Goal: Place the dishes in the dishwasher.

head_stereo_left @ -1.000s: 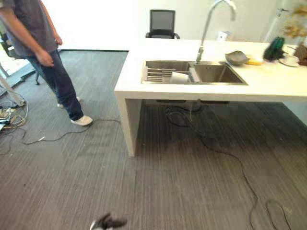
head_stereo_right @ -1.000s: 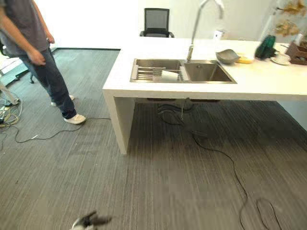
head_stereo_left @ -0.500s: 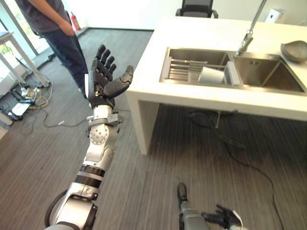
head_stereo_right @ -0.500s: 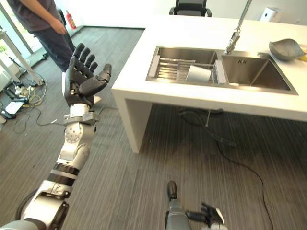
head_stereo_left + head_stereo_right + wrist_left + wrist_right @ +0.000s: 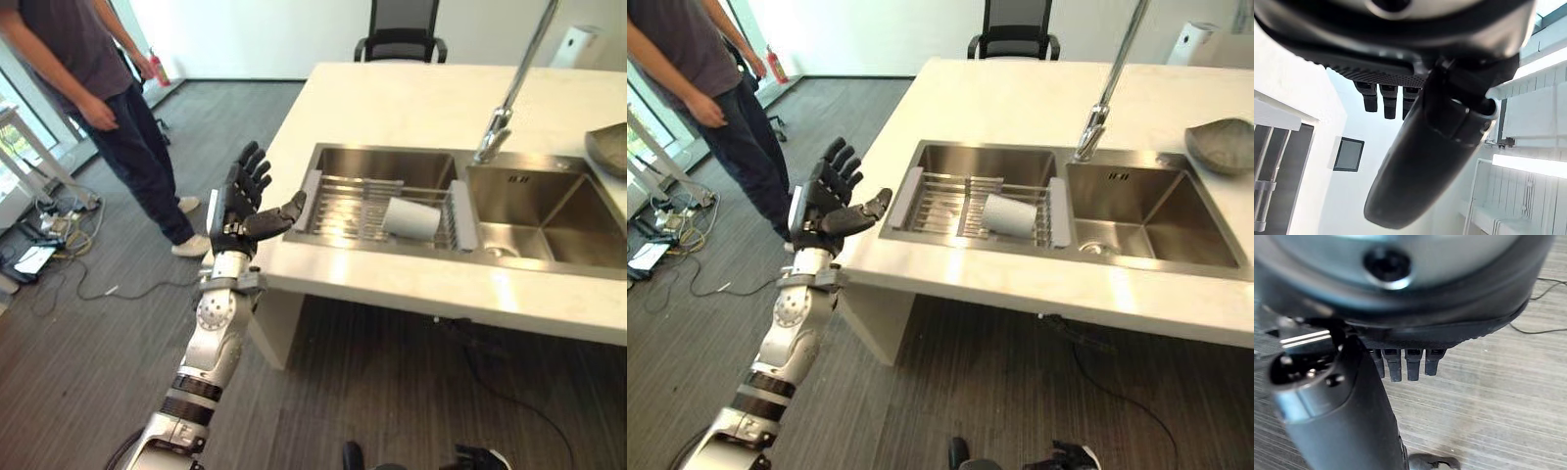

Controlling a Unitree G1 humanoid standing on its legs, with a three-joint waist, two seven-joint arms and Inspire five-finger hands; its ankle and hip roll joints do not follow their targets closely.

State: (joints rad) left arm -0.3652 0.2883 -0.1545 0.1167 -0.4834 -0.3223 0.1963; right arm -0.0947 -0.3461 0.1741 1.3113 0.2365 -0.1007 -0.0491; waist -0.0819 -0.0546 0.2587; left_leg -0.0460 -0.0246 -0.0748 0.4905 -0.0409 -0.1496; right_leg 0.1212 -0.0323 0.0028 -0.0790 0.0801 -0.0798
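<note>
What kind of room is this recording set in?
Probably an office or lab with a demo kitchen: a white island with a double steel sink and tall faucet, an office chair, carpet.

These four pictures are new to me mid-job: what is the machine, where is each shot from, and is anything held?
It is a humanoid robot. The two wide pictures come from its head camera. Its left robot hand is raised, fingers spread, holding nothing, beside the white counter. The right robot hand hangs low near the floor, empty, fingers straight. The two close-ups look along each wrist. A white cup lies on its side on the wire rack in the left basin of the sink. A grey bowl sits on the counter. A person stands nearby.
</note>
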